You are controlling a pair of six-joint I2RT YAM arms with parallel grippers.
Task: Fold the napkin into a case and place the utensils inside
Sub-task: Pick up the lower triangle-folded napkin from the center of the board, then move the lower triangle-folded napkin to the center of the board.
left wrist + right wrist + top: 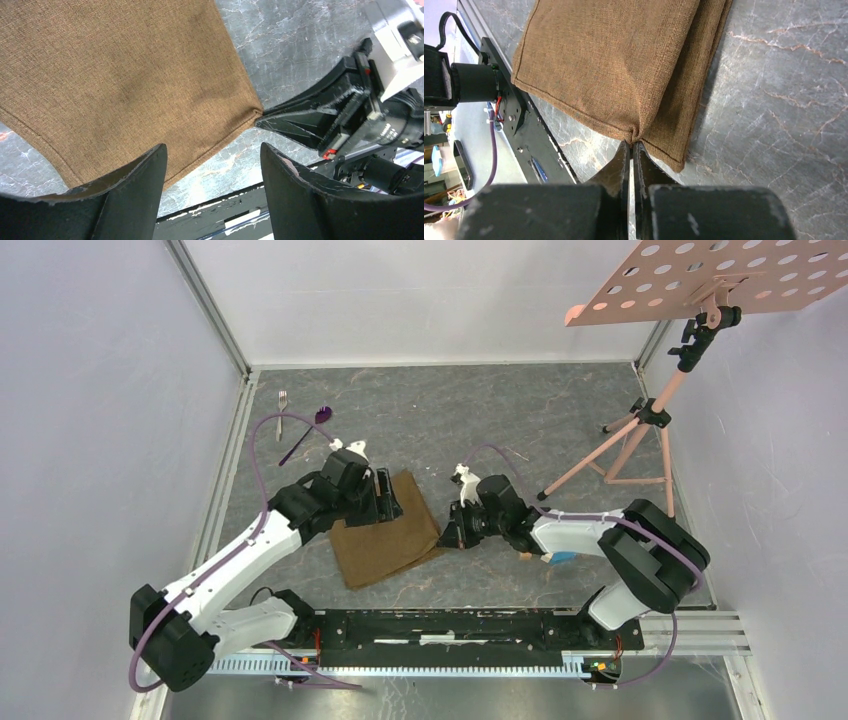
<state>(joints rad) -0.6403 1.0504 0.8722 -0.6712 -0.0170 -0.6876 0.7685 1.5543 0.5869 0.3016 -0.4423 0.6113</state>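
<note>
The folded brown napkin (pixel 385 535) lies mid-frame in the top view. The right gripper (pixel 631 145) is pinched on its corner; the left gripper (pixel 212 165) hangs above it, jaws apart. The fork (pixel 282 405) and spoon (pixel 312 428) lie upper left.

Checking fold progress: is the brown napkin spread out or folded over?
Folded. In the right wrist view the napkin shows two layers, the lower one's edge peeking out beside the upper; the right gripper pinches the upper hem.

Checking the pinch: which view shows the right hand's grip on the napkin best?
Right wrist: close up, the right hand is shut on the napkin corner. Left wrist shows it side-on at that corner; top external, only small.
</note>
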